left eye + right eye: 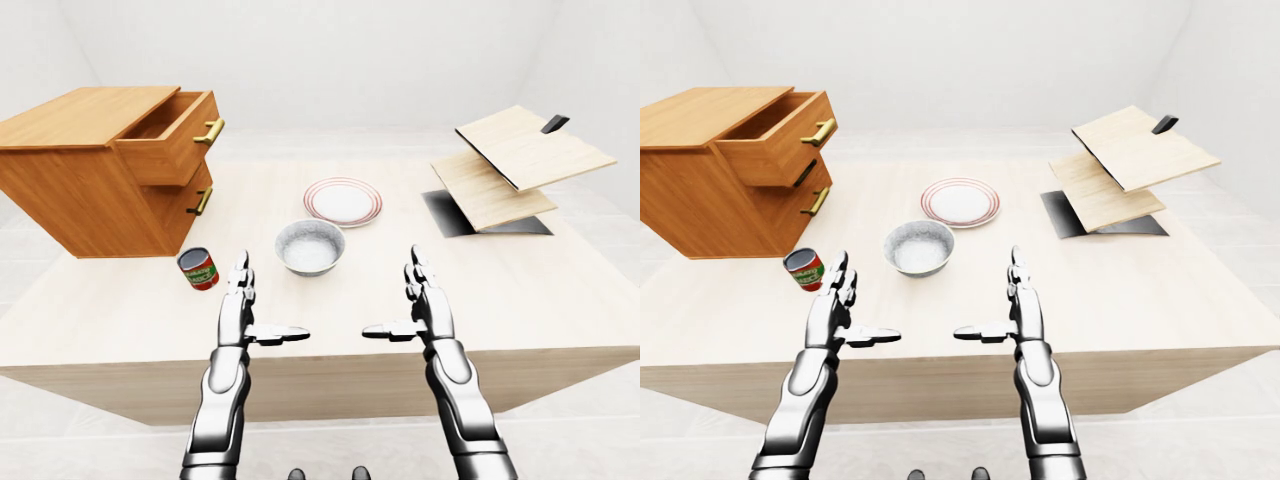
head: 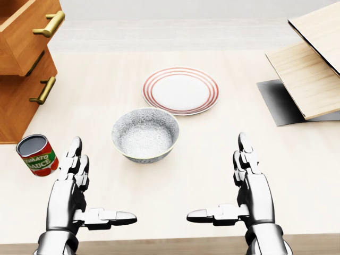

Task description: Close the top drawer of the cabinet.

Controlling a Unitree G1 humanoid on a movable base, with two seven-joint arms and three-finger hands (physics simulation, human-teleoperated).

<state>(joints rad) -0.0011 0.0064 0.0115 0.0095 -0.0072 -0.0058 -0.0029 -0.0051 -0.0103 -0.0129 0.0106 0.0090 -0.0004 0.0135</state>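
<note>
The wooden cabinet (image 1: 80, 190) stands on the table's left side in the left-eye view. Its top drawer (image 1: 170, 135) is pulled out toward the right, with its brass handle (image 1: 209, 131) sticking out past the lower drawer's handle (image 1: 201, 201). My left hand (image 1: 265, 308) hovers over the table's lower edge, below and to the right of the cabinet, fingers spread and holding nothing. My right hand (image 1: 392, 298) mirrors it further right, also open and empty. Neither hand touches the cabinet.
A red tomato sauce can (image 1: 198, 268) stands just below the cabinet, close to my left hand. A grey bowl (image 1: 310, 246) and a red-rimmed plate (image 1: 343, 201) sit mid-table (image 1: 560, 290). Tilted wooden boards (image 1: 520, 150) rest over a dark mat (image 1: 445, 212) at right.
</note>
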